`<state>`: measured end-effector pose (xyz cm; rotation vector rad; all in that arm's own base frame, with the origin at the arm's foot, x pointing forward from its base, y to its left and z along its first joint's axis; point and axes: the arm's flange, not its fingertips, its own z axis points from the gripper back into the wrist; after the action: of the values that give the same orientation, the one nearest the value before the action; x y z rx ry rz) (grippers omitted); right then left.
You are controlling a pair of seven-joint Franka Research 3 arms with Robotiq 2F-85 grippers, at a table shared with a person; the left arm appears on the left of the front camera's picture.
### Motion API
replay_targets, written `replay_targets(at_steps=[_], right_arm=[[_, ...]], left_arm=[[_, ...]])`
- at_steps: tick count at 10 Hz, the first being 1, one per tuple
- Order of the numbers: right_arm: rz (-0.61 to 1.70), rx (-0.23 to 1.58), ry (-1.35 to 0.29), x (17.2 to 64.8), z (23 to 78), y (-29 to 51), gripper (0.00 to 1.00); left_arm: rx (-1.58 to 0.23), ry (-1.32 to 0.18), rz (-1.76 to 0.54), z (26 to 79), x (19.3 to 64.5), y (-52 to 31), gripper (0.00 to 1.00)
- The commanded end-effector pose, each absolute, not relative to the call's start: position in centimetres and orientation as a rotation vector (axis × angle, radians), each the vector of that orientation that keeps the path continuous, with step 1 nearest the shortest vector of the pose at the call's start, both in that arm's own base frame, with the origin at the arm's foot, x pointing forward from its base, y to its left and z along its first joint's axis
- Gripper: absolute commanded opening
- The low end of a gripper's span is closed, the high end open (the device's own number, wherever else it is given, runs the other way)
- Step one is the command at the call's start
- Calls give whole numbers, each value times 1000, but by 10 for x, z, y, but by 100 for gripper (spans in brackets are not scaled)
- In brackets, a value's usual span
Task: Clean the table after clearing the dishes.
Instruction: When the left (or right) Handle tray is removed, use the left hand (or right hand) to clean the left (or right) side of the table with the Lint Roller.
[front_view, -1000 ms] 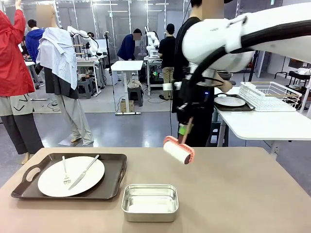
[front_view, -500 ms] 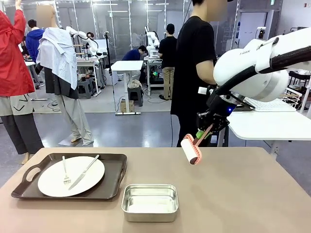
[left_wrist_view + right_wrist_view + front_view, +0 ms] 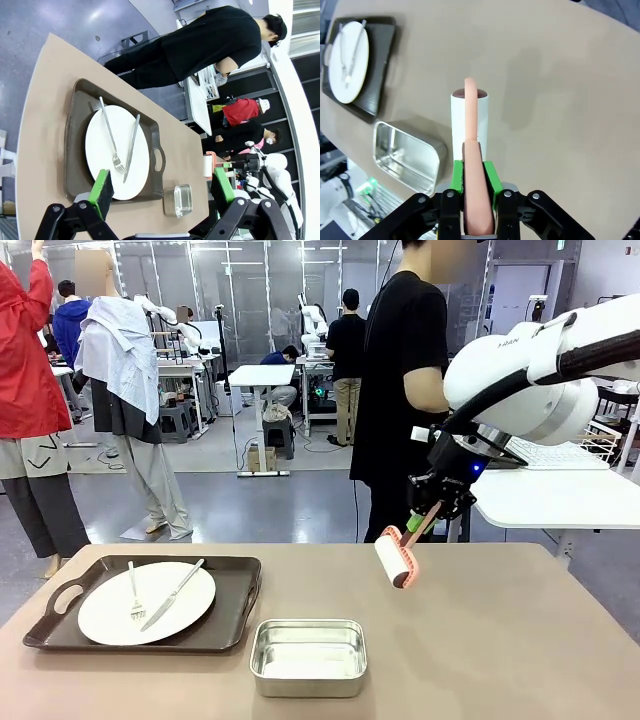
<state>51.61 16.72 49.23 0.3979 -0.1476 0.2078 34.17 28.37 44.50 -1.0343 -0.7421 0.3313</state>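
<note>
The right tool [image 3: 418, 522] is shut on the pink handle of a lint roller [image 3: 395, 558], its green pads pressed against the handle on both sides. In the right wrist view the right tool [image 3: 472, 172] has the handle running straight out between its fingers to the white roll of the lint roller [image 3: 469, 117]. The roll hangs over the far middle part of the beige counter [image 3: 500, 640]. Whether it touches the top is not clear.

Nearer the robot, a small rectangular steel pan [image 3: 308, 655] sits on the counter, just right of a dark brown handled tray [image 3: 238, 585]. The tray lies at the counter's left end and carries a round white plate [image 3: 110, 615], with a fork [image 3: 134, 595] and a knife [image 3: 175, 592] lying across it.

The left tool [image 3: 162, 185] stands wide open and holds nothing, high up and off to the side of the tray.

A person [image 3: 400, 390] in black stands beyond the counter's far edge, beside a white side table [image 3: 540, 495].
</note>
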Motion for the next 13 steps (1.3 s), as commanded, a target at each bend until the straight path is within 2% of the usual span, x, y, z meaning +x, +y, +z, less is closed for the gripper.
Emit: replay_targets(at_steps=[1, 2, 7, 9, 13], right_arm=[[-71, 567, -124, 543, 460, 153, 22], [-96, 623, -63, 545, 440, 151, 22], [-144, 645, 55, 551, 381, 152, 22], [-102, 683, 57, 554, 364, 149, 22], [-105, 596, 40, 557, 331, 129, 22]], left_arm=[[-1042, -749, 329, 446, 340, 285, 100], [-1042, -749, 329, 446, 340, 285, 100], [-1042, -749, 329, 446, 340, 285, 100], [-1042, -749, 329, 446, 340, 285, 100], [-1042, -749, 329, 446, 340, 285, 100]])
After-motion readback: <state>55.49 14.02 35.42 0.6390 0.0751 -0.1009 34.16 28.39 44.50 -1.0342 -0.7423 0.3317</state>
